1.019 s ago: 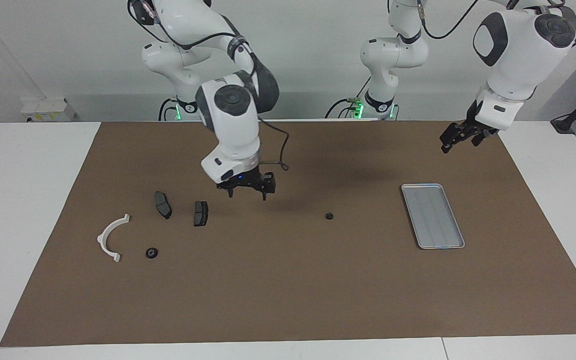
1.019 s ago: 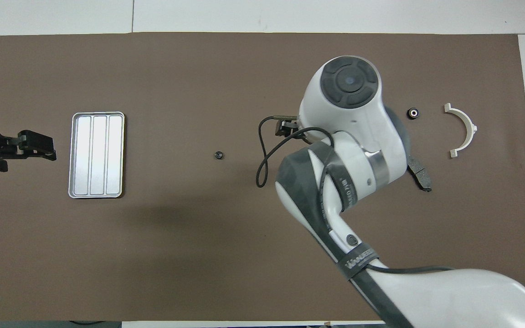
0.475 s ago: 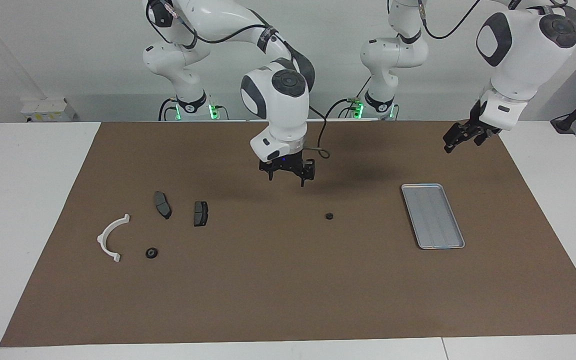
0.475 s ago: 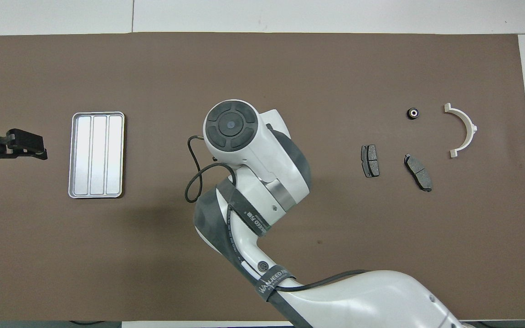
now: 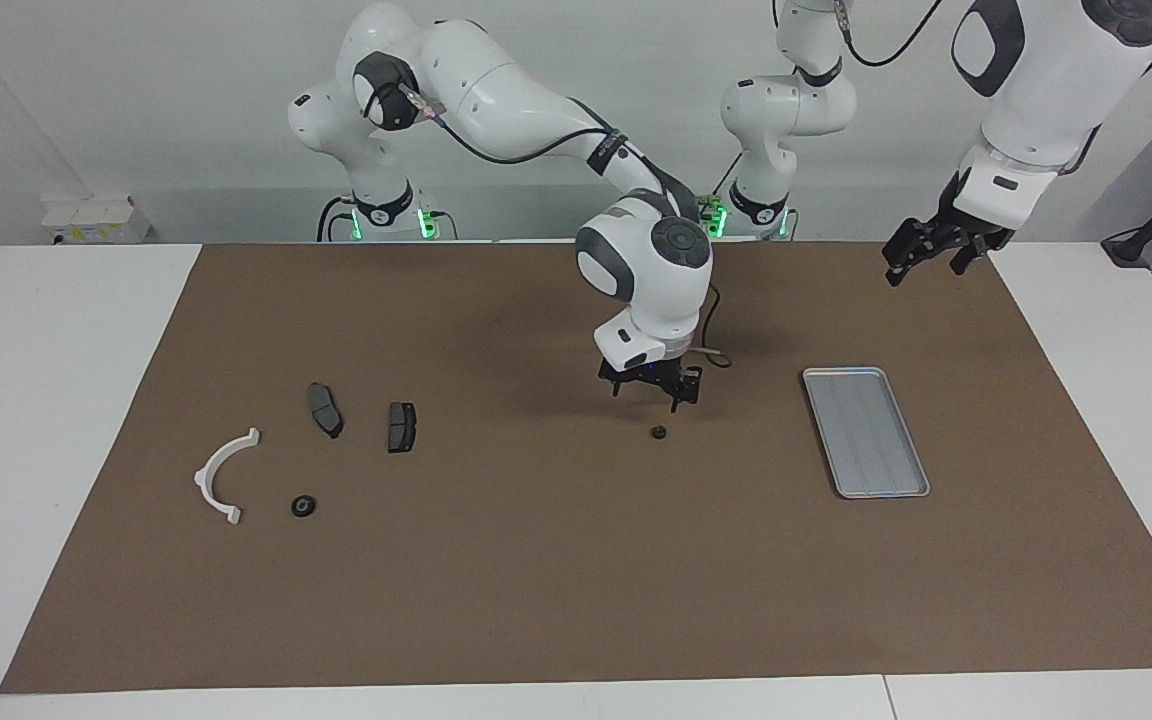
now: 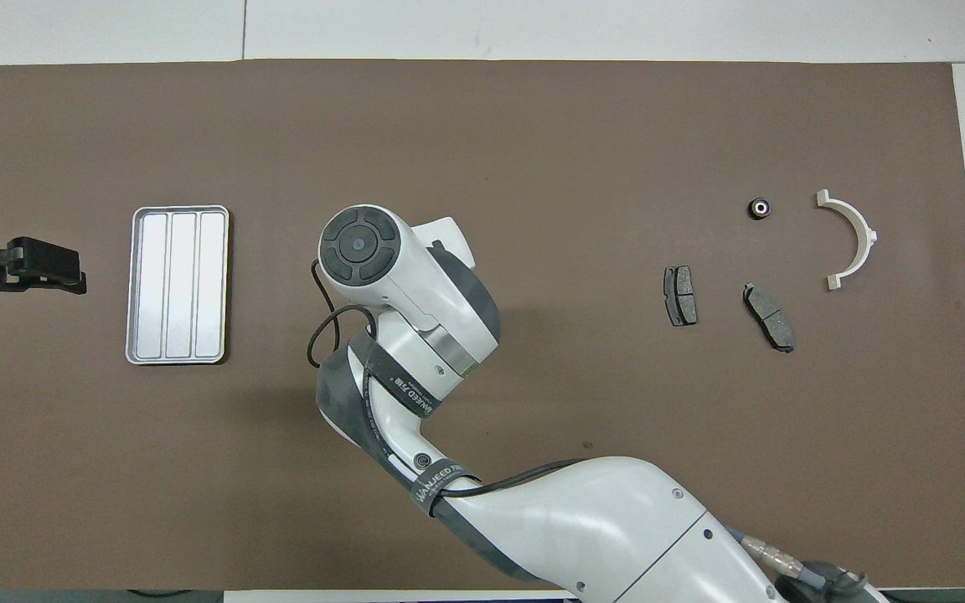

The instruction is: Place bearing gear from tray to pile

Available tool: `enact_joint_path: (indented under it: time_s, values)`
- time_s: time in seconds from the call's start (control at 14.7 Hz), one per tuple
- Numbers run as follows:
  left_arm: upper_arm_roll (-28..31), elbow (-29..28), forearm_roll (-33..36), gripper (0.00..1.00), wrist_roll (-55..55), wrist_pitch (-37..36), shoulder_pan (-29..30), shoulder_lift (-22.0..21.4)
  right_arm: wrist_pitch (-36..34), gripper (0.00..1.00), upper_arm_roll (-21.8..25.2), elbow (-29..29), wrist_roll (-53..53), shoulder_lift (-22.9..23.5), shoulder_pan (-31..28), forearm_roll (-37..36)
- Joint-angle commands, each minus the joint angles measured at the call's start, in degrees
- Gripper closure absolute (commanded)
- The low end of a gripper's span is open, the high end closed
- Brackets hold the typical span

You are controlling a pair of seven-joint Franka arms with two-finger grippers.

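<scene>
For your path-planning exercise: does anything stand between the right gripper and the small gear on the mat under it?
Nothing visible does. The right gripper hangs open just above the small gear, with only bare mat between them.

bare brown mat (image 5: 556, 570) around small gear (image 5: 657, 432), right claw (image 5: 650, 388) just above it

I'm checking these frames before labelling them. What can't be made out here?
- Overhead view: the small bearing gear on the mat between the tray and the brake pads is hidden under the right arm's wrist.
- Overhead view: the right gripper is hidden by its own wrist too.
- Overhead view: the left gripper shows, but its arm is cut off by the edge.
- Both views: the gears' teeth are too small to read.
</scene>
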State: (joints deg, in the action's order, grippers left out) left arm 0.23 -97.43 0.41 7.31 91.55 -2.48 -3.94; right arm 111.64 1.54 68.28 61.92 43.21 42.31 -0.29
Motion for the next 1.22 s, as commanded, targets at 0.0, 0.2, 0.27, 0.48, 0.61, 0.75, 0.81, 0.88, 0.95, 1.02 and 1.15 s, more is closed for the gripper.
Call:
enact_joint_path:
  time_s: [0.0,0.2,0.27,0.48,0.61,0.75,0.81,0.88,0.95,1.02,1.15]
  values:
    - [-0.49,0.75,-1.29,0.00,-2.21,-1.02,1.51,-0.01,-0.11,0.00,0.39,-5.25,1.10,4.06,0.22,-0.41]
    - [-0.41,0.40,-1.29,0.00,-2.30,-1.02,1.51,-0.10,-0.10,0.00,0.57,-8.41,1.27,7.23,0.84,-0.59]
    - [-0.41,0.40,-1.29,0.00,-2.30,-1.02,1.51,-0.10,-0.02,0.00,0.57,-8.86,1.36,7.76,0.93,-0.68]
    - [-0.40,0.31,-1.29,0.00,-2.22,-0.50,1.42,-0.10,0.24,0.00,0.57,-8.95,1.36,8.47,0.93,-0.68]
    - [-0.32,-0.04,-1.37,0.00,-2.13,0.29,1.42,-0.10,1.12,0.00,0.48,-8.86,1.36,8.47,0.93,-0.68]
    - [-0.32,-0.30,-1.29,0.00,-2.13,0.21,1.42,0.07,2.26,0.00,0.39,-8.69,1.36,8.56,0.93,-0.68]
    - [-0.40,-0.39,-1.11,0.00,-2.04,0.04,1.34,0.34,2.53,0.01,0.39,-8.69,1.45,8.91,0.93,-0.68]
    - [-0.58,-0.83,-0.85,0.00,-2.04,0.12,1.16,0.34,2.53,0.03,0.48,-8.69,1.45,9.17,0.93,-0.68]
    - [-0.67,-0.92,-0.76,0.00,-1.95,-0.31,1.07,0.25,2.88,0.03,0.39,-8.69,1.45,9.26,0.84,-0.68]
    - [-0.76,-1.09,-0.76,0.00,-1.95,-0.93,1.07,0.16,4.01,0.03,0.39,-8.43,1.45,9.26,0.84,-0.68]
    - [-0.76,-1.09,-0.76,0.00,-1.95,-1.64,1.07,-0.01,4.29,0.05,0.39,-7.72,1.45,9.26,0.93,-0.85]
